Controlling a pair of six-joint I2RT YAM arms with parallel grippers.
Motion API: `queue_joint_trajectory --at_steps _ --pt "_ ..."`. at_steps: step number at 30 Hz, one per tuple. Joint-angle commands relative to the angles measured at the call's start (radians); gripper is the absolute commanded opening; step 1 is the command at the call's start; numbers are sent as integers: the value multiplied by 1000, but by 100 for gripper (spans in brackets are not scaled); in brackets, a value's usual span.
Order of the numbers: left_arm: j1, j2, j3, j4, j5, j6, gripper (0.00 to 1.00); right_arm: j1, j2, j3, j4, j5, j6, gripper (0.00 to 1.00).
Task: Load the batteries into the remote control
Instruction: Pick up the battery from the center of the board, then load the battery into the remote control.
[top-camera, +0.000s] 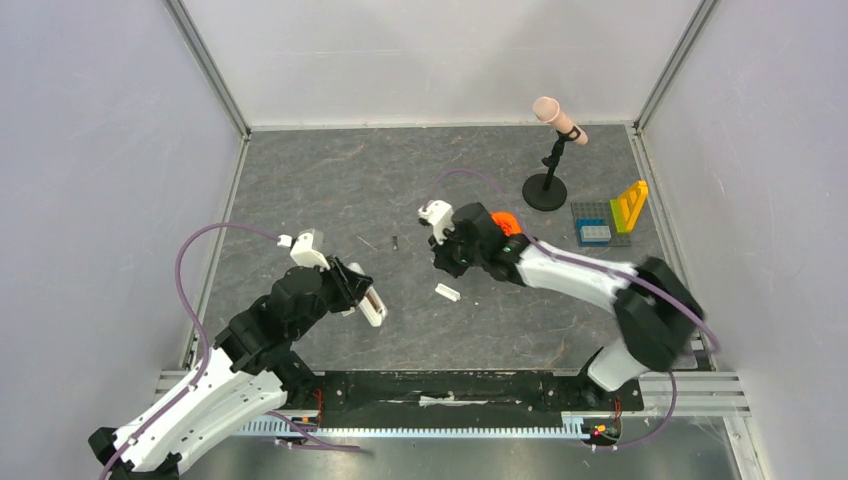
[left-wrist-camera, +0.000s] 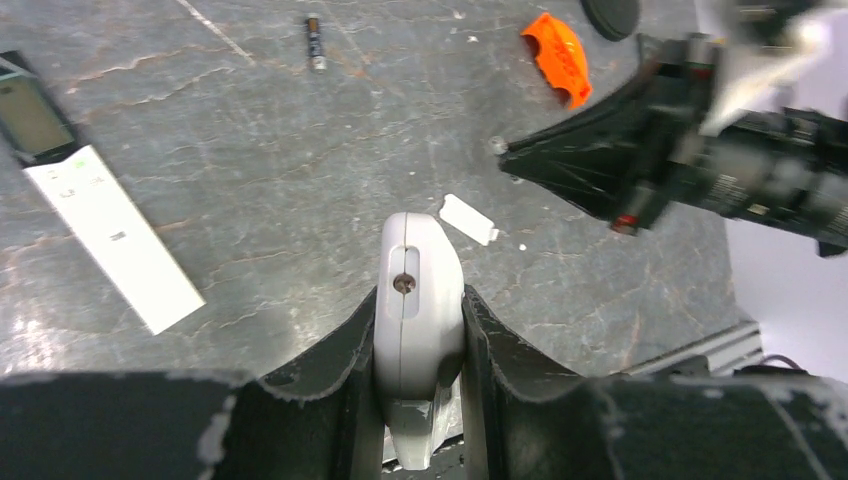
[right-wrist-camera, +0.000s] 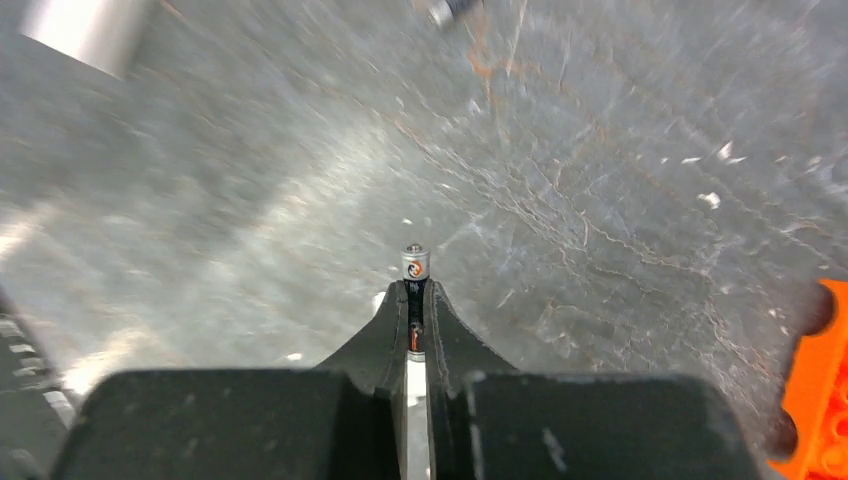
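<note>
Left gripper (left-wrist-camera: 418, 305): jaws partly closed and clamped on both sides of the remote control, which juts forward from between them.
Right gripper (right-wrist-camera: 415, 300): pinched almost fully together on one battery and raised clear of the table (top-camera: 330, 180). Its tip faces the left gripper across a gap.
Remote control (left-wrist-camera: 420, 255): in the left grip, slotted face turned up toward the top camera, well apart from the held cell.
Cover plate (left-wrist-camera: 468, 218): small white tab lying flat on the table between the two grippers. It is probably the battery door, though too small to be sure.
Battery (right-wrist-camera: 415, 266): gripped lengthwise between the right fingers, its metal cap poking out past the fingertips.
Loose battery (left-wrist-camera: 315, 40): lying alone near the middle of the table, with nothing touching it.
Done: remote in hand and presented; one cell in hand.
Left: seat this cell in the recess, fetch and seat the loose one, then likely refit the cover. No cell shows in the slot so far.
</note>
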Motion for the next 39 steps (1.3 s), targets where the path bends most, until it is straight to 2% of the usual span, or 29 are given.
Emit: queue_joint_trajectory --at_steps 1,5,10,16,23,39 --pt "5 -29 -33 172 116 38 2 38 -310 -164 307 -43 223 0" --pt "5 -43 -65 273 177 16 2 98 -539 -313 483 -7 379 0" --pt "5 -57 -122 456 270 -49 2 205 -663 -384 612 85 509 0" --pt "5 -50 -149 567 335 -136 2 352 -670 -382 666 222 526 0" --pt "5 -29 -132 550 345 -244 2 461 -618 -350 638 338 467 0" --pt "5 -36 -131 527 365 -335 2 495 -575 -371 610 431 360 0"
